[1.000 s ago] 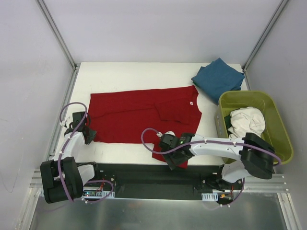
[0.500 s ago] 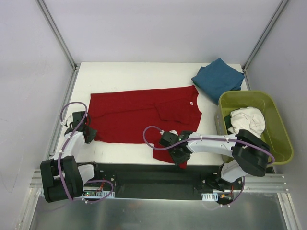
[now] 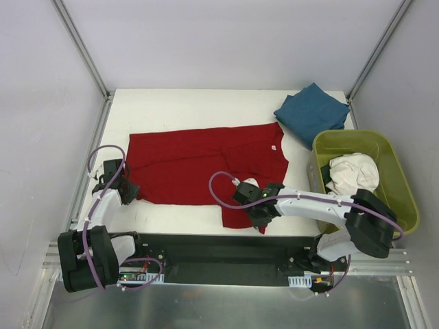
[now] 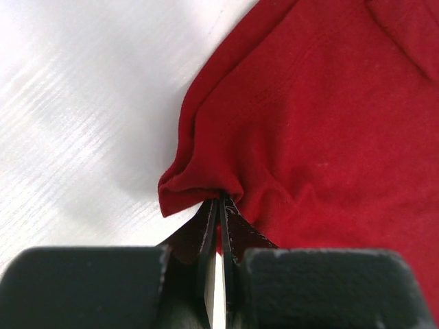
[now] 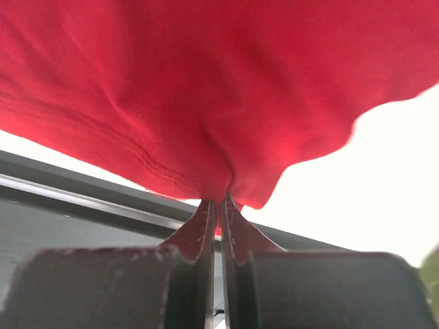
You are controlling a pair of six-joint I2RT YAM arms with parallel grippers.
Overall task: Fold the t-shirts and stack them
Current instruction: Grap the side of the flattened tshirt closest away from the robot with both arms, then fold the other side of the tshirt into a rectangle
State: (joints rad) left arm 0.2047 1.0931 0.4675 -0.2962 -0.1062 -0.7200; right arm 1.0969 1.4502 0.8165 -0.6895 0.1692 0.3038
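Observation:
A deep red t-shirt [image 3: 199, 164] lies spread across the white table, partly folded, its small white neck label [image 3: 273, 146] at the right. My left gripper [image 3: 129, 191] is shut on its near left corner [image 4: 199, 185], the cloth bunched at the fingertips. My right gripper [image 3: 259, 214] is shut on the shirt's near right hem [image 5: 226, 185] close to the table's front edge. A folded teal-blue t-shirt [image 3: 312, 113] rests at the back right. A white t-shirt [image 3: 353, 173] lies crumpled in the tub.
The olive-green plastic tub [image 3: 401, 185] stands at the right edge of the table. A black rail [image 3: 219, 250] runs along the front edge under both arms. Metal frame posts [image 3: 82, 48] rise at the back corners.
My right gripper has closed on the red shirt's near right hem and shifted slightly right and back with it. The left gripper has kept its hold without moving.

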